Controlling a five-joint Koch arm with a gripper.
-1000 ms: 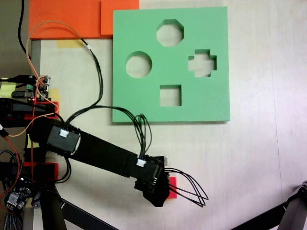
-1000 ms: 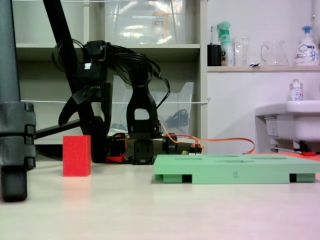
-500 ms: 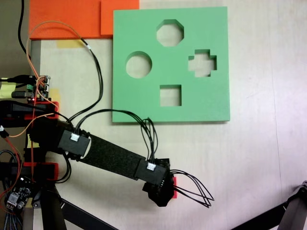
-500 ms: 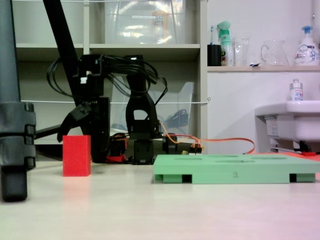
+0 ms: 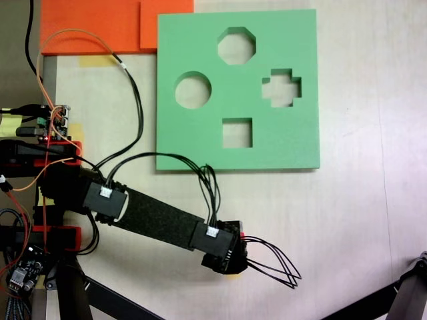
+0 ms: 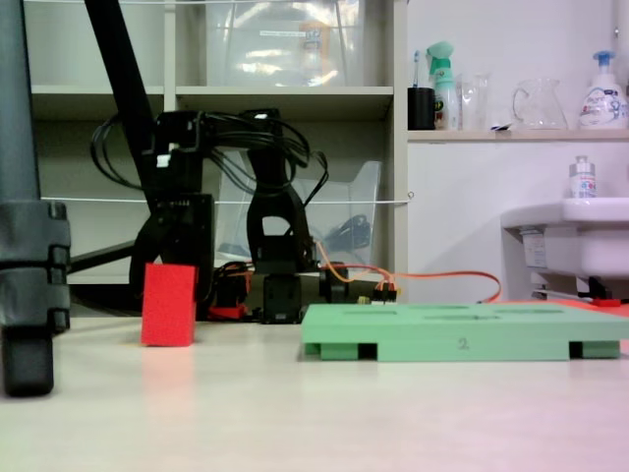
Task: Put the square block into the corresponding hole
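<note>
Your gripper (image 6: 167, 285) is down at the square block (image 6: 168, 305), which stands slightly tilted on the table (image 6: 314, 413) left of the green board (image 6: 462, 332). The jaws stand only slightly open, and they grip it. The square hole (image 5: 237, 133) sits open, well apart.

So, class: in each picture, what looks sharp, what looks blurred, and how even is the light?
Fixed view from above: even, soft light; the green foam board has crisp edges. Fixed view at table level: the red block is slightly tilted and soft-edged, and the near tripod leg is out of focus.
</note>
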